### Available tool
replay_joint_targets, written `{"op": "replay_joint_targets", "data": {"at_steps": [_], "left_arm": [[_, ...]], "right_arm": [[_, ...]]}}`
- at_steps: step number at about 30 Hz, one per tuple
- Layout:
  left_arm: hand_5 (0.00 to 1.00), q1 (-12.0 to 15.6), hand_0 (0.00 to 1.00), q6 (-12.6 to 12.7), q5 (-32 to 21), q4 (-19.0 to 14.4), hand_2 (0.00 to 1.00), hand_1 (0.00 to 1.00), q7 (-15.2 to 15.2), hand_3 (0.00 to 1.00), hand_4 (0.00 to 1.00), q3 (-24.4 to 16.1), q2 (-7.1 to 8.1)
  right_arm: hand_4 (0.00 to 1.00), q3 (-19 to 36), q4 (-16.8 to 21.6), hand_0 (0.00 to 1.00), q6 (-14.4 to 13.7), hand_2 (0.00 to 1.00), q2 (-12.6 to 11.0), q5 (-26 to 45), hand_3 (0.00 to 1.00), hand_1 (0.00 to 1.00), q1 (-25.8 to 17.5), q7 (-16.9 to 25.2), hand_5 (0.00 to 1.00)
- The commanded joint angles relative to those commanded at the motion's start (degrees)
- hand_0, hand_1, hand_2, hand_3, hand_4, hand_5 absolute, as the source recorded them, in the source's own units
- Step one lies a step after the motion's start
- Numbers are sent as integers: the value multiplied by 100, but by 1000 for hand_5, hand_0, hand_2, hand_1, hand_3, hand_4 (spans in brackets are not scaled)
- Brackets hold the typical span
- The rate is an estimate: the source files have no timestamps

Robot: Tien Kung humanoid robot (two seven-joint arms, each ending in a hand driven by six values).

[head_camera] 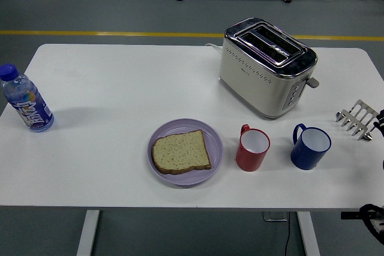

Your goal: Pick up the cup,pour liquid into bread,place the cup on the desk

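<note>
A slice of brown bread (180, 151) lies on a lilac plate (215, 136) near the table's front middle. Just right of the plate stands a red cup (252, 150), white inside, its handle toward the back left. A blue cup (310, 147) stands further right, handle also at the back left. Both cups are upright and nothing touches them. Only black bits of my right arm (378, 125) show at the picture's right edge, right of the blue cup, with another piece (363, 214) at the lower right corner. My left arm is out of view.
A cream and chrome toaster (267, 67) stands behind the cups. A metal toast rack (357, 119) sits at the far right. A water bottle (26, 99) with a blue cap stands near the white table's (102, 142) left edge.
</note>
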Motion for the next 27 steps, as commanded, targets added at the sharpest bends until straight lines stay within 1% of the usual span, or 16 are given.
{"op": "replay_joint_targets", "data": {"at_steps": [1, 7, 8, 10, 13, 14, 18, 19, 20, 25, 27], "left_arm": [[998, -2, 685, -1, 3, -1, 703, 686, 1, 542, 260, -2, 0], [998, -13, 685, -4, 39, -2, 703, 686, 16, 542, 260, -21, 0], [998, -15, 684, -6, 42, -3, 702, 685, 17, 542, 259, -21, 0], [998, -23, 684, -8, 64, -4, 702, 685, 27, 542, 259, -34, 0], [998, -36, 684, -8, 80, -6, 702, 685, 36, 542, 259, -45, 0], [998, -38, 683, -8, 78, -6, 702, 685, 36, 543, 260, -44, 0], [998, -44, 683, -9, 68, -6, 702, 685, 31, 543, 260, -37, 0], [998, -44, 683, -9, 67, -6, 702, 685, 31, 543, 260, -36, 0], [998, -47, 683, -10, 54, -6, 702, 685, 24, 543, 260, -26, 0], [998, -59, 683, -11, 56, -7, 702, 685, 19, 543, 260, -24, 0], [998, -66, 683, -11, 64, -7, 701, 685, 23, 543, 259, -28, 1]], "right_arm": [[825, -12, -1, 752, -22, 740, -3, -88, 710, 696, -5, 16, 116], [825, -110, 28, 752, -93, 740, -39, -720, 710, 696, -48, 67, 116], [918, -137, 42, 852, -95, 826, -50, -850, 795, 784, -60, 67, 132], [918, -202, 79, 852, -95, 826, -71, -1063, 795, 784, -88, 42, 132], [918, -338, 143, 852, -176, 826, -97, -1425, 795, 784, -146, -29, 132], [934, -372, 154, 889, -209, 871, -100, -1548, 842, 812, -160, -48, 133], [934, -548, 185, 889, -349, 871, -116, -1936, 842, 812, -204, -126, 133], [934, -558, 186, 889, -357, 871, -116, -1963, 842, 812, -206, -130, 133], [965, -621, 203, 926, -407, 901, -117, -2064, 886, 834, -221, -151, 131], [965, -817, 306, 926, -546, 901, -126, -2154, 886, 834, -278, -147, 131], [982, -875, 357, 932, -583, 909, -133, -2134, 905, 842, -304, -128, 134]]}}
